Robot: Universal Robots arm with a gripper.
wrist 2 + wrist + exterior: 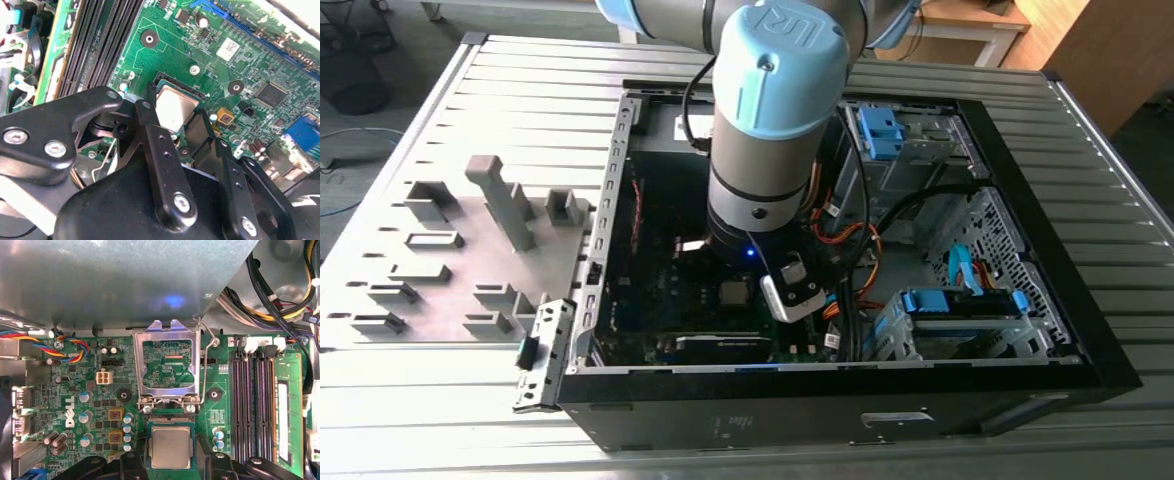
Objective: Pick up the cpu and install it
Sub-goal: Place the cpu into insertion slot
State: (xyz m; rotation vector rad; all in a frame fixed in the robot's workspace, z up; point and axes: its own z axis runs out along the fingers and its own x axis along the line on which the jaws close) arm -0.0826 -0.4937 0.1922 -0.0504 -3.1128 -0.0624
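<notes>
The cpu (171, 447) is a small tan-grey square chip, level and right over the motherboard socket (148, 460), whose black frame edges it. My gripper (172, 462) is shut on it, one black finger (131, 462) against each of two opposite sides. The fingers show at its left and right sides in the first wrist view. In the second wrist view the cpu (175, 106) sits between the same black fingers (145, 117) of the gripper (172, 120). The socket's metal load plate (167, 332) stands flipped open beyond the chip. In the exterior view the cpu (734, 292) lies low inside the open computer case (1041, 250).
Black memory slots (250, 405) run beside the socket, with a green memory stick (284, 415) in the outer one. Cable bundles (280, 300) hang nearby. Blue drive cages (961, 310) fill the case's right in the exterior view. Grey fixtures (507, 200) stand outside the case.
</notes>
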